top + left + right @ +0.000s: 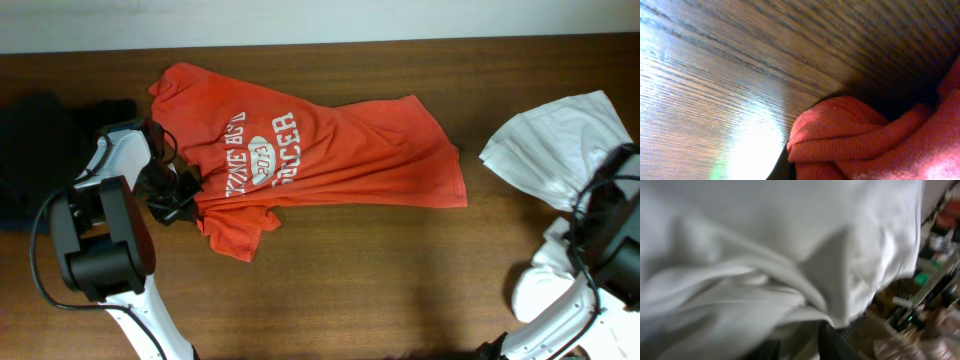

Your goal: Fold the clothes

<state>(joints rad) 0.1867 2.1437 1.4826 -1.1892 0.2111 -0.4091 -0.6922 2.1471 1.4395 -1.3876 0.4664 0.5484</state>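
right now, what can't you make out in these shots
- right fingers: right wrist view, blur and the white shirt hide whether they grip
- dark garment: overhead, cut off by the left edge, too dark to identify
- T-shirt lettering: overhead, small and creased, partly unreadable

The overhead camera looks straight down on the wooden table (pixel 380 280). The left wrist camera sits low, close against the red-orange T-shirt (pixel 865 140) sleeve just ahead of the left gripper (pixel 178 197), which overhead shares. The right wrist camera faces the white shirt (pixel 765 255) closely.
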